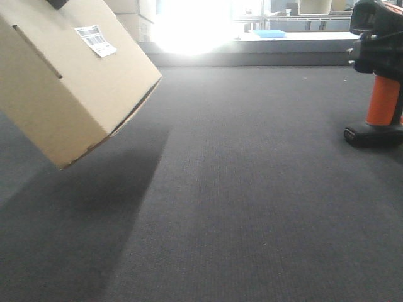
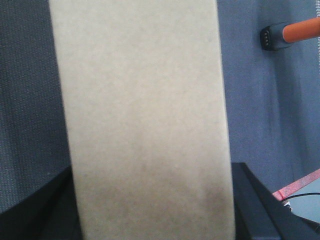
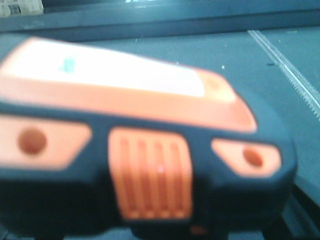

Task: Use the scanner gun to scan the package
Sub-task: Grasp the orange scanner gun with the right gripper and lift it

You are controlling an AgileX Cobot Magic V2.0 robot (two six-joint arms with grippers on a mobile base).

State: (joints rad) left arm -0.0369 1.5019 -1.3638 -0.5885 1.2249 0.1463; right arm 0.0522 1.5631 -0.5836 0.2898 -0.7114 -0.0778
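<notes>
— Why is the package (image 1: 69, 82) tipped up off the tabletop (image 1: 252, 189) on the left?
— The left tool (image 2: 150, 215) grips its sides, I reckon so the barcode sticker (image 1: 96, 39) faces right. The scanner gun (image 1: 381, 100) stands upright at the far right; whether the right tool clasps it, I cannot tell.

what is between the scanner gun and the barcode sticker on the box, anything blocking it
Nothing visible. In the front view only bare dark grey mat lies between the scanner gun and the tilted package. The barcode sticker sits uncovered on the package's upper face, which slopes toward the scanner's side.
</notes>
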